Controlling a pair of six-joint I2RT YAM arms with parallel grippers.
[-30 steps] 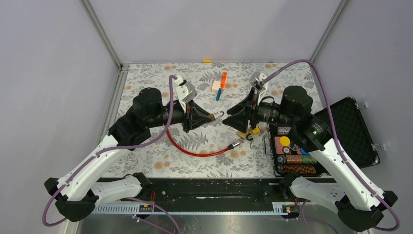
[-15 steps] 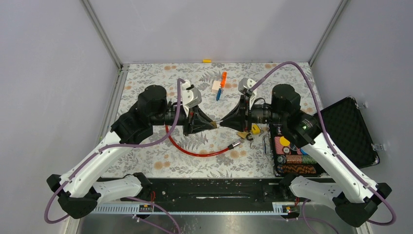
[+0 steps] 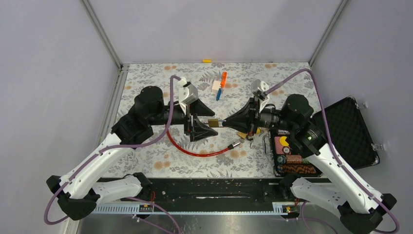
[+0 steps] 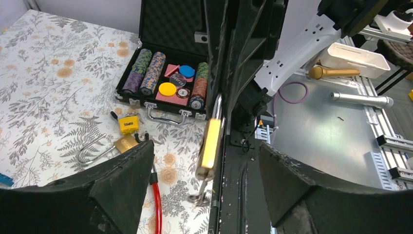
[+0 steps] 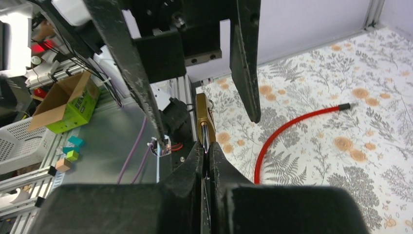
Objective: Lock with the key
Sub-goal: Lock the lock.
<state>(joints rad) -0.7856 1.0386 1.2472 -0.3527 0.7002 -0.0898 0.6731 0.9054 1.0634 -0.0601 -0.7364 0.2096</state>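
A brass padlock [image 4: 210, 144] hangs in mid-air between my two grippers, also seen from above as the padlock [image 3: 214, 122]. A small key [image 4: 208, 192] sticks out of its lower end, toward my left wrist. My left gripper [image 4: 207, 187] is open, its fingers [image 4: 102, 190] standing wide on either side of the padlock without touching it. My right gripper [image 5: 206, 150] is shut on the padlock's shackle, with the brass body [image 5: 201, 113] just past its tips. From above, the left gripper [image 3: 209, 125] faces the right gripper [image 3: 225, 123].
A red cable [image 3: 195, 150] curves on the floral mat below the grippers. A yellow padlock [image 4: 128, 124] and another brass padlock [image 4: 125, 143] lie near an open case of poker chips [image 3: 292, 157]. Orange, white and blue blocks [image 3: 220, 84] sit farther back.
My left gripper has opened and let go of the padlock. My right gripper moved in, shut on its shackle, then drew slightly right with it.
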